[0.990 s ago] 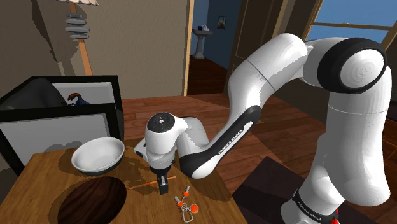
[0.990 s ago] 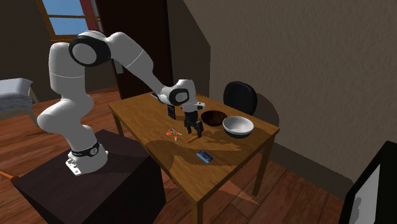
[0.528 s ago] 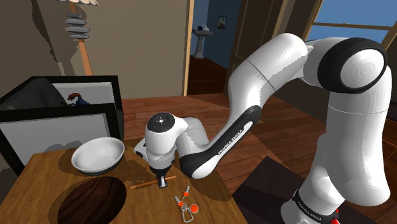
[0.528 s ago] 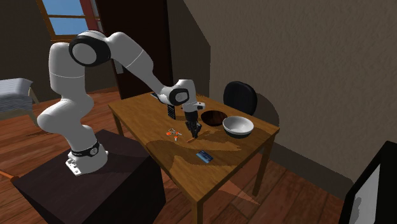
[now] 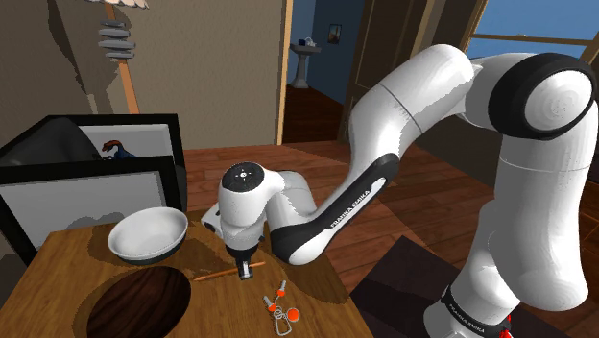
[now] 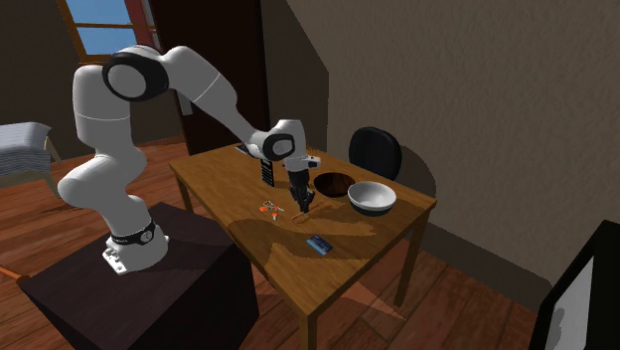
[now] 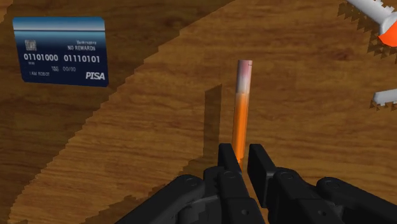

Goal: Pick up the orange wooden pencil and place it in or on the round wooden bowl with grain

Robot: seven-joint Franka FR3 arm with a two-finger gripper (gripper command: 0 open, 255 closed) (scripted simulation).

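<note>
Claw [image 7: 241,154] is clamped on the orange pencil [image 7: 241,105]. Both black fingers pinch it partway along, and the eraser end sticks out ahead of them. The pencil's a slim straight stick w/ a glossy orange body, a greyish ferrule and a pale pink eraser at the far tip. Its thin shadow falls on the tabletop just beside it, so it looks a touch clear of the wood, tho I can't tell for sure.

In the shoulder view the pencil [image 5: 213,277] runs out to the left of the gripper [image 5: 244,273], near level. It sits to the right of the white bowl [image 5: 147,235] and the round dark-brown wooden bowl [image 5: 139,301], close to the dark one's rim. The white bowl is smooth, deep and plain, no grain. The dark one is wide w/ a shadowy hollow.

The table [image 5: 58,278] is warm brown wood w/ strong wavy grain. A blue bank-type card [image 7: 65,51], flat w/ rounded corners and white print, lies apart from the pencil. A bunch of keys w/ orange tags [image 5: 278,305] lies just on the other side of the claw.

The arm [image 5: 422,106] rises from its dark box stand [image 6: 149,288] and arches high at the shoulder. From there the forearm drops steeply to the table, and the wrist is bent so the hand points straight down, low over the wood. A dark round-backed chair [image 6: 375,151] stands behind the table.
</note>
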